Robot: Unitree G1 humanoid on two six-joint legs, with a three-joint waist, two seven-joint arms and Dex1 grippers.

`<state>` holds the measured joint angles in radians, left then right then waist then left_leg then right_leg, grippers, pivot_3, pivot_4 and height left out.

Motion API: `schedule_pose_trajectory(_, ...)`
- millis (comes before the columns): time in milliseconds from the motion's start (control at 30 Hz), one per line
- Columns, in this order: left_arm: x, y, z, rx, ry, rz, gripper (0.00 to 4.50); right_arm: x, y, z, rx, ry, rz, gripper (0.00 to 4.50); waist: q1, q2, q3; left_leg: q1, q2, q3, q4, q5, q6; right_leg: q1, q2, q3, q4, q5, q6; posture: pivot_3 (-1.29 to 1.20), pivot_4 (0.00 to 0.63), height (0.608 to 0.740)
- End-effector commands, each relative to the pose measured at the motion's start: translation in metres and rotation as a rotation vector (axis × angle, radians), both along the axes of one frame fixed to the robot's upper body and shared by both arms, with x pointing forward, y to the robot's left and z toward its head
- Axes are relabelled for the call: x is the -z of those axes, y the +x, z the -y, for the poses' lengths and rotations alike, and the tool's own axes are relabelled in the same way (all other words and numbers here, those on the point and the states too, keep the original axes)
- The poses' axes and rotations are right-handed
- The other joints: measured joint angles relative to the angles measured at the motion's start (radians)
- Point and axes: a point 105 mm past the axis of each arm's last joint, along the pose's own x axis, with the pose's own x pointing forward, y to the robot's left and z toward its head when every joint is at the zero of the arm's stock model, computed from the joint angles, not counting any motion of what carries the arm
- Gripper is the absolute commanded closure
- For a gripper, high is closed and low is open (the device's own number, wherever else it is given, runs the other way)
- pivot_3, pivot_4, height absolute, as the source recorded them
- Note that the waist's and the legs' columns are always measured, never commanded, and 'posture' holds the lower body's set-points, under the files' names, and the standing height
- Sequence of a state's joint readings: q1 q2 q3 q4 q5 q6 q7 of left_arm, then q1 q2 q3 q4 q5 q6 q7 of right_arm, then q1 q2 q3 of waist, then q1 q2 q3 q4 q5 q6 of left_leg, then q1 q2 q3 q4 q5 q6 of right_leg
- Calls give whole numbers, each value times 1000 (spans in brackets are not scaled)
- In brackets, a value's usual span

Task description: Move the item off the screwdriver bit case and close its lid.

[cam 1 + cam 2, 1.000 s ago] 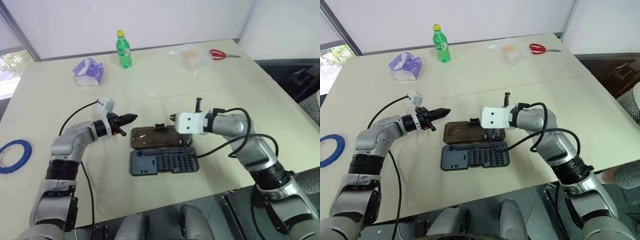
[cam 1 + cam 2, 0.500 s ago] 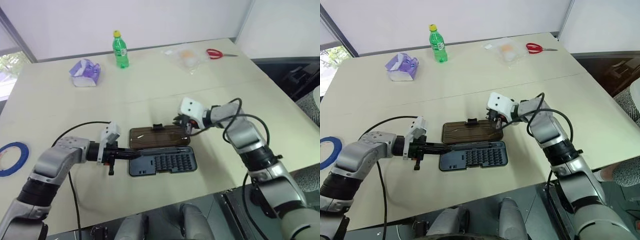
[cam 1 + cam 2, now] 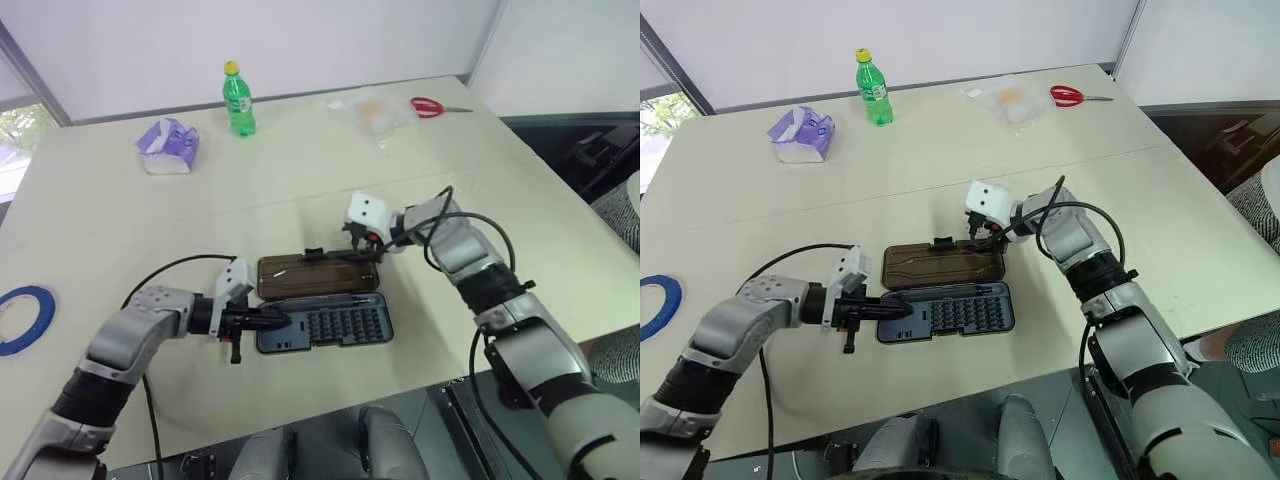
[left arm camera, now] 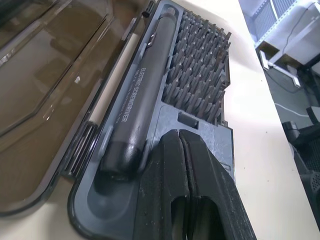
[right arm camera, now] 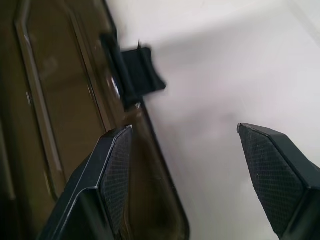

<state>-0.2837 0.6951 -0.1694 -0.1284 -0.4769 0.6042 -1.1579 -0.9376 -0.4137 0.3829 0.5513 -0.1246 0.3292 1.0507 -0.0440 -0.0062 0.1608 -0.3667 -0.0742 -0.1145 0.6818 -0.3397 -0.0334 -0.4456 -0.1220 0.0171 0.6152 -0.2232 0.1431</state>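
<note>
**Case lying open, both grippers at its edges**

Changes since a second ago:
- Left gripper [image 3: 278,321]: was raised near the lid's left end; has dropped to the case's left end. Fingers pressed together, holding nothing.
- Right gripper [image 3: 985,236]: was over the lid's right part with its jaws closed; now at the lid's far right corner, jaws spread, nothing held.
- Case [image 3: 330,322] and lid [image 3: 318,274]: unchanged, open flat, lid on the far side of the base.
- Tape [image 3: 22,319]: unchanged, at the table's left edge, well apart from the case.

Table [image 3: 300,165], far side: green bottle [image 3: 238,99], purple wrapper [image 3: 166,146], clear bag [image 3: 372,112], red scissors [image 3: 435,106].

By view:
- Left wrist view: closed fingers [image 4: 170,190] over the base's end; a dark driver handle [image 4: 135,110] in its slot beside rows of bits [image 4: 197,75]; brown lid alongside. The head views show the bits as small dots only.
- Right wrist view: one finger [image 5: 117,175] over the lid's brown edge, the other [image 5: 270,170] over bare table; black latch [image 5: 142,75] projecting from the lid's rim. Whether a finger touches the lid cannot be told.
</note>
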Motion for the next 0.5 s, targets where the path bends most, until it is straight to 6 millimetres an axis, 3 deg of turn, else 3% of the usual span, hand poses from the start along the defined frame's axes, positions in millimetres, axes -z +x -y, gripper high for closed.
schedule_pose_trajectory(33,2,-2,0,4,17,15,4500,-10,6,-4,-30,-11,40,1053,0,0,0,0,0,0,0,0,0,0,0,0,0,0,0,0,150,740)
schedule_pose_trajectory(233,2,-1,-2,-12,25,25,4500,-2,9,-2,-32,-25,22,1053,-1,0,0,1,0,0,0,0,0,0,0,0,0,0,0,0,150,740)
schedule_pose_trajectory(267,2,-1,-2,-13,26,26,4500,-1,9,-1,-35,-33,19,1289,-1,0,0,1,0,0,0,0,0,0,0,0,0,0,0,0,150,740)
schedule_pose_trajectory(333,2,-2,-3,-15,27,29,4500,3,7,0,-47,-45,10,1939,-1,0,0,2,0,0,0,0,0,1,0,0,0,0,0,0,150,740)
schedule_pose_trajectory(500,0,2,-3,-34,27,46,4500,9,2,0,-87,-70,-20,4412,-1,0,-1,3,0,0,1,0,0,3,0,0,1,0,0,0,150,740)
